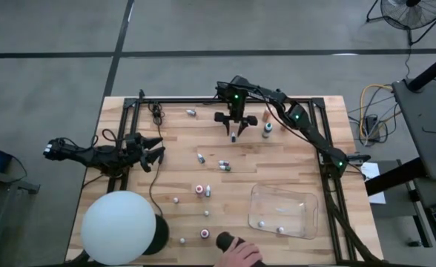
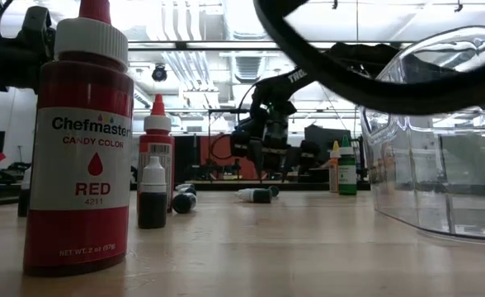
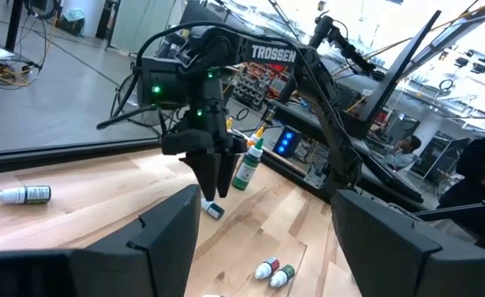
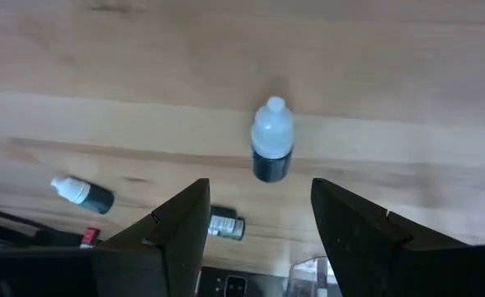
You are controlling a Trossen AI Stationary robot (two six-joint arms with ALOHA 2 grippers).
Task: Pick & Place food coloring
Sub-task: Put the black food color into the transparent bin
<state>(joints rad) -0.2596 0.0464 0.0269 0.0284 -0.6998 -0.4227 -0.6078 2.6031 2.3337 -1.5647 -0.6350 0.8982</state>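
Observation:
The food coloring bottles lie scattered over the wooden table (image 1: 292, 159). My right gripper (image 4: 259, 186) hangs open at the far middle, fingers pointing down. Just beyond its fingertips a small dark bottle with a white cap (image 4: 271, 153) lies on its side on the wood, untouched. The high view shows this bottle (image 1: 233, 136) under the gripper (image 1: 233, 124), and the left wrist view shows it (image 3: 212, 209) as well. Two bottles (image 1: 262, 223) rest inside the clear tray (image 1: 307, 200). My left gripper (image 1: 153, 152) waits open at the table's left side.
An orange bottle (image 1: 250, 119) and a green one (image 1: 267, 130) stand upright right of my right gripper. A big white ball (image 1: 119, 226) sits at the near left corner. A person's hand (image 1: 242, 256) reaches in at the near edge. A tall red bottle (image 2: 77, 148) fills the low view's foreground.

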